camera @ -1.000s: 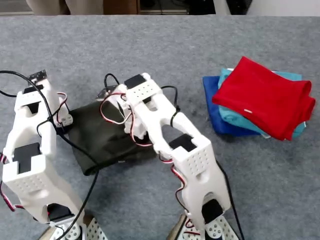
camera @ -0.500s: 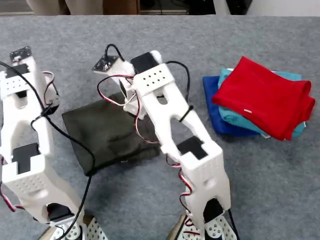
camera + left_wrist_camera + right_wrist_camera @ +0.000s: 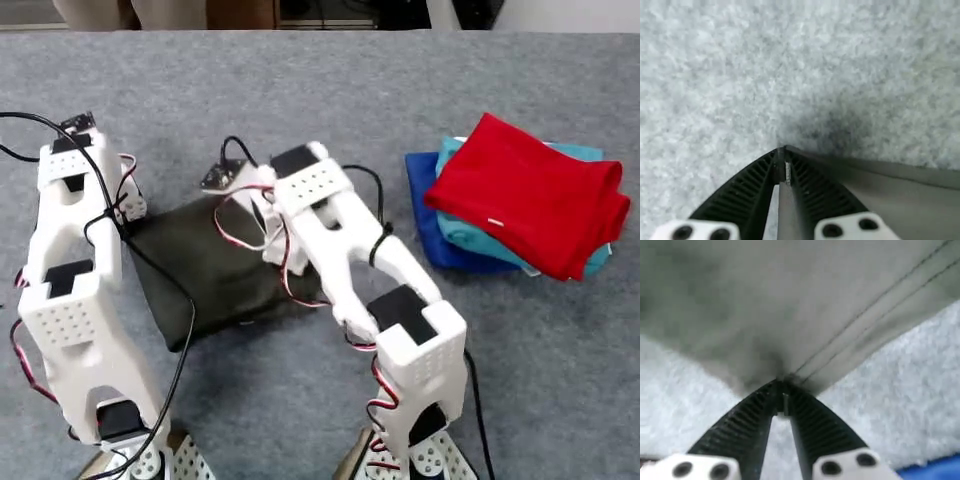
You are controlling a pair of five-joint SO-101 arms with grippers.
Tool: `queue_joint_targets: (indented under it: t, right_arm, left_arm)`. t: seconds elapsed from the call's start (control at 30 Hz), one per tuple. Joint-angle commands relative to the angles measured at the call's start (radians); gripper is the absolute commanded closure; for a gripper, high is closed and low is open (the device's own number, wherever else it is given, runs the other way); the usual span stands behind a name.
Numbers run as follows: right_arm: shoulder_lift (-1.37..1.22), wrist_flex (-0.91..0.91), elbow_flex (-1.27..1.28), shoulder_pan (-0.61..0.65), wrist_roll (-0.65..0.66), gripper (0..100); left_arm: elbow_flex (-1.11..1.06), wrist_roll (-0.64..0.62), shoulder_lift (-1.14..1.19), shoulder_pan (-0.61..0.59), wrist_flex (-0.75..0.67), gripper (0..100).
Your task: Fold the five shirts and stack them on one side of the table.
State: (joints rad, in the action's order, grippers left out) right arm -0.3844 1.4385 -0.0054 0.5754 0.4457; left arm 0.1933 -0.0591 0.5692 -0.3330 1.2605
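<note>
A dark olive shirt (image 3: 215, 265) lies folded on the grey table (image 3: 330, 110), between the two arms. My left gripper (image 3: 130, 215) is at the shirt's far left corner, and in the left wrist view the gripper (image 3: 782, 150) is shut on nothing, with the shirt's edge (image 3: 890, 195) just beside its tip. My right gripper (image 3: 262, 215) is at the shirt's far right edge. The right wrist view has that gripper (image 3: 780, 385) shut on a stitched hem of the shirt (image 3: 790, 305).
At the right side of the table a red shirt (image 3: 530, 195) tops a stack with a teal shirt (image 3: 590, 155) and a blue shirt (image 3: 430, 230) under it. A sliver of blue cloth (image 3: 935, 472) appears in the right wrist view. Cables trail from both arms.
The right arm rose a little and is still raised, while the left arm is down at the table. The shirt stays folded in place.
</note>
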Motion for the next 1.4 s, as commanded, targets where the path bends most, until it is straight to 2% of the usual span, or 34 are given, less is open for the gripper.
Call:
queue_joint_targets:
  t: [0.0, 0.2, 0.47, 0.7, 0.9, 1.1, 1.2, 1.37]
  right_arm:
    - [0.061, -0.117, 0.091, -0.027, -0.005, 99.4]
    - [0.07, -0.14, 0.151, -0.081, 0.005, 99.4]
    - [0.193, -0.114, 0.015, -0.087, 0.035, 99.4]
    - [0.381, 0.064, -0.051, -0.085, 0.035, 99.4]
    - [0.45, 0.31, -0.016, -0.076, 0.037, 99.0]
    - [0.527, 0.275, 0.219, -0.076, 0.018, 99.0]
    - [0.547, 0.153, 0.311, -0.082, -0.097, 99.3]
    - [0.547, -0.054, 0.387, -0.061, -0.462, 99.0]
  left_arm:
    - [0.074, -0.005, 0.042, -0.008, -0.015, 98]
    - [0.161, -0.005, 0.097, -0.008, -0.006, 98]
    - [0.178, -0.003, 0.091, -0.009, 0.003, 98]
    - [0.344, 0.052, 0.013, -0.029, 0.196, 98]
    - [0.393, 0.16, -0.16, -0.117, 0.304, 98]
    - [0.391, 0.241, -0.295, -0.313, 0.361, 98]
    - [0.356, 0.242, -0.294, -0.417, 0.356, 98]
    - [0.094, 0.299, -0.311, -0.483, 0.282, 98]
